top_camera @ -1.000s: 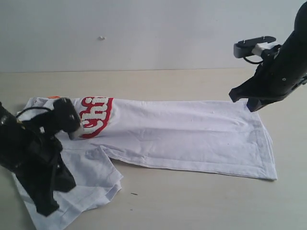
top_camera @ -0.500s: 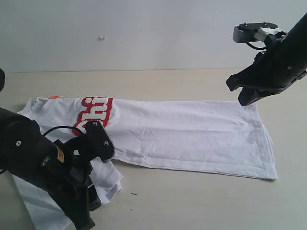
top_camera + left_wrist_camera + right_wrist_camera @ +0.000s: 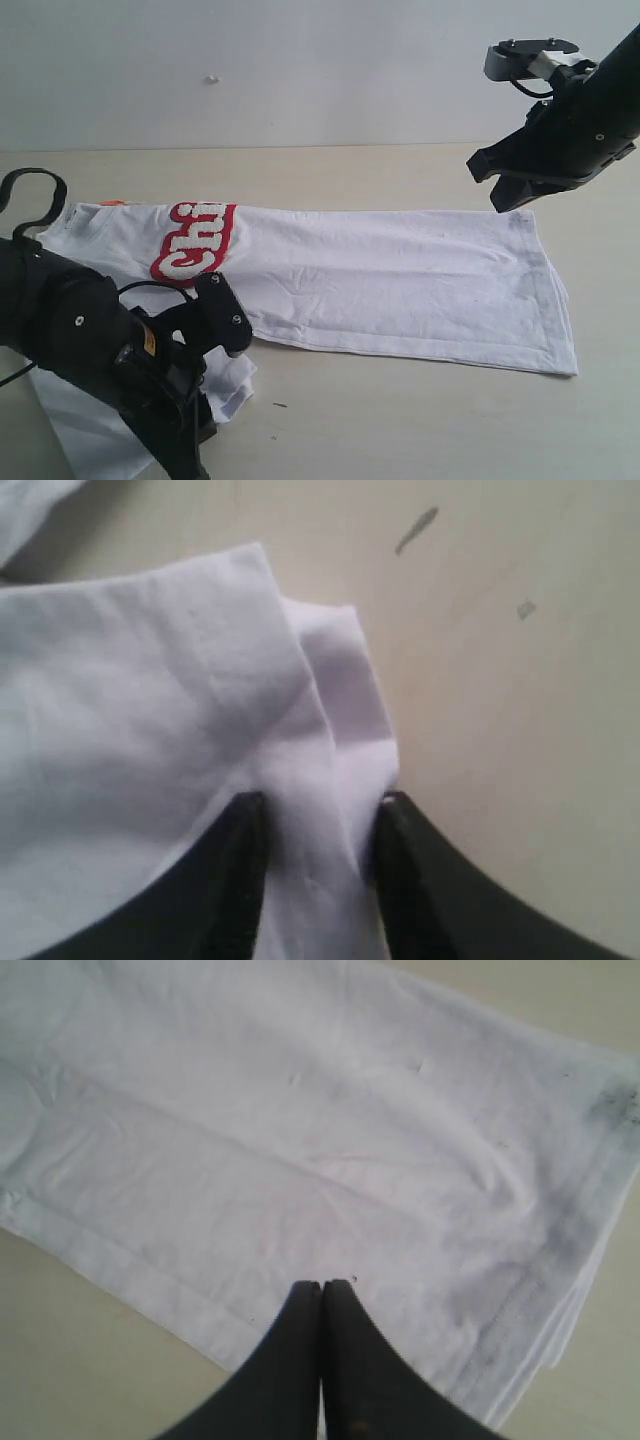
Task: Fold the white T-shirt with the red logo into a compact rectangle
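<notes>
Left wrist view: the left gripper (image 3: 318, 802) has its jaws partway apart, straddling a doubled-over sleeve edge of the white T-shirt (image 3: 150, 730) (not pinching yet, I'd say). The cotton is thin, soft and creased, on a smooth beige table (image 3: 500, 710). Looks like the sleeve-fold step: next it should close and carry that flap inward over the body. The red logo (image 3: 195, 243), fuzzy lettering, lies just beyond the gripper. The right gripper (image 3: 322, 1285) is closed and empty above the hem end.

Exterior view spans the white T-shirt (image 3: 400, 290); wrist views look closely down.
</notes>
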`<action>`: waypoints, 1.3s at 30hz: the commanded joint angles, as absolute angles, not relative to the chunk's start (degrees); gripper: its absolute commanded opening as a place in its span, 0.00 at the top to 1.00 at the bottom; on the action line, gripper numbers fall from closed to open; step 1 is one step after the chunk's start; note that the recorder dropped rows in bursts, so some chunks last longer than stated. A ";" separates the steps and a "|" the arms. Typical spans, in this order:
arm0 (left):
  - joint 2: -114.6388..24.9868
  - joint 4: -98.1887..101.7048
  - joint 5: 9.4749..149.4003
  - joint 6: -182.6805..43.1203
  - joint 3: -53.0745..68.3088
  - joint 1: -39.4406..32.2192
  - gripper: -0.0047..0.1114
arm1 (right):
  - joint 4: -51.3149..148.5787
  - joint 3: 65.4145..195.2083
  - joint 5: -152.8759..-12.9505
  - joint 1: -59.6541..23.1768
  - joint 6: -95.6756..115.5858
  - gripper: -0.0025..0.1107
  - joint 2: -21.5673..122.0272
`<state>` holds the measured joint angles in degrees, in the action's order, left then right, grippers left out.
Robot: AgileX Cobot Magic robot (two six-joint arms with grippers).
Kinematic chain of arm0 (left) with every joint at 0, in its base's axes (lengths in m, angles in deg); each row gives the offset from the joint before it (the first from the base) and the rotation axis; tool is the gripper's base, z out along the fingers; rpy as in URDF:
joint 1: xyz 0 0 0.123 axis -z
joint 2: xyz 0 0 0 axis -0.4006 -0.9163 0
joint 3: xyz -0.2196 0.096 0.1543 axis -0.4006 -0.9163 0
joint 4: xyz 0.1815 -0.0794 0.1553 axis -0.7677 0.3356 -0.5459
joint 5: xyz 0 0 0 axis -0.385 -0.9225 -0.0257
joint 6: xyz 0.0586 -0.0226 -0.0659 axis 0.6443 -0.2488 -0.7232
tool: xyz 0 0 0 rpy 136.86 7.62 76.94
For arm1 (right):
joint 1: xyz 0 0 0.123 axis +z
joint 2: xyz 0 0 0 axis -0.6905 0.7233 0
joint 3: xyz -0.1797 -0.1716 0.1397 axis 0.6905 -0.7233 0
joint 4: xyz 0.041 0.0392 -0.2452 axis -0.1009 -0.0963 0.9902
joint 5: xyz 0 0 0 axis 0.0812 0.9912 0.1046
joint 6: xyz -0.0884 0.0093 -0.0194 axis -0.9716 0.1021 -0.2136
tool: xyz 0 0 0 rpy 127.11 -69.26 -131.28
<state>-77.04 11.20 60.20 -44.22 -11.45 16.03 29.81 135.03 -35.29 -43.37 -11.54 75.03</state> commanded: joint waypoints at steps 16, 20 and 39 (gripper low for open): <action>-74.41 -7.41 35.56 -44.82 -6.30 20.84 0.96 | 29.33 134.97 -35.69 -43.34 -12.20 0.98 74.54; -72.86 -9.35 36.86 -45.65 -6.29 22.28 0.96 | 29.33 134.97 -35.90 -43.34 -12.20 0.98 74.54; -74.19 -63.71 55.65 -46.21 0.12 20.91 0.92 | 28.06 134.97 -36.21 -43.34 -12.20 0.98 74.54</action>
<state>-73.00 -61.01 51.09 -45.29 -0.45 21.71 28.56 135.03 -35.95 -43.37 -11.75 75.03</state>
